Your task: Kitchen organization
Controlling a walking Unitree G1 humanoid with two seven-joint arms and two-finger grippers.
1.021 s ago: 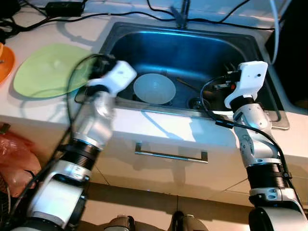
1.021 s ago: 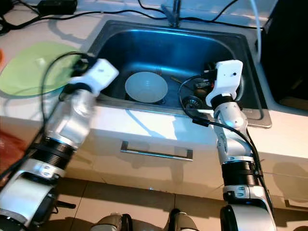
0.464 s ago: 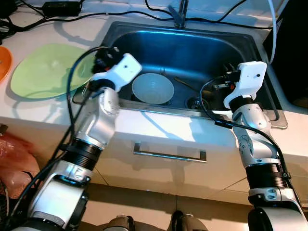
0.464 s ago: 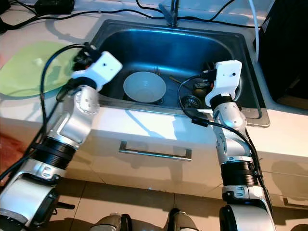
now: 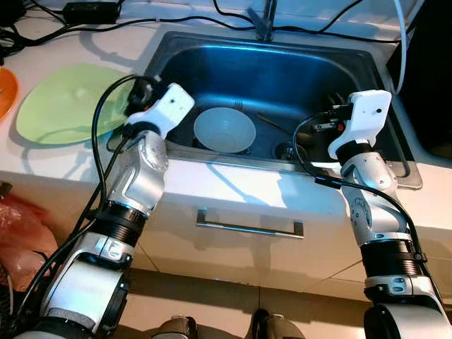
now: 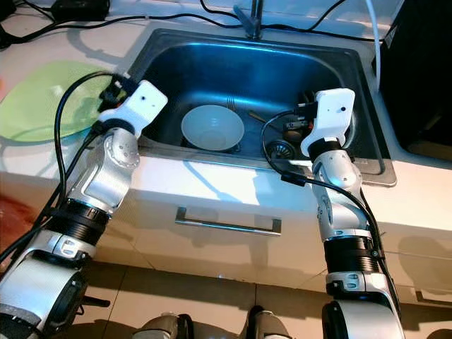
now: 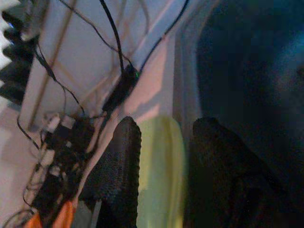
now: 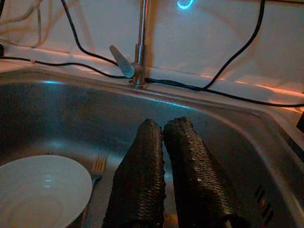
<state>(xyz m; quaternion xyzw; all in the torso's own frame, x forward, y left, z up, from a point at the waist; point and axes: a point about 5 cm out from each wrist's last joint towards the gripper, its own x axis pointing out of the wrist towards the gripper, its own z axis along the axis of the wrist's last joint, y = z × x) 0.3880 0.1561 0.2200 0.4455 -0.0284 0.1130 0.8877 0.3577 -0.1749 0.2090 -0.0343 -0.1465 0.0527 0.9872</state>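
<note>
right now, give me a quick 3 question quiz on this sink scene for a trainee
1. True or false: the white bowl sits on the countertop.
2. Which item lies on the counter by the left pincer?
A. green plate
B. blue mug
C. frying pan
3. Fill in: in the right wrist view, a ____ lies in the sink beside the bowl.

Key
1. False: it rests inside the sink.
2. A. The left pincer is open, with the green plate seen between its fingers.
3. Fork. The right pincer, shut, hangs over the basin, holding nothing.
</note>
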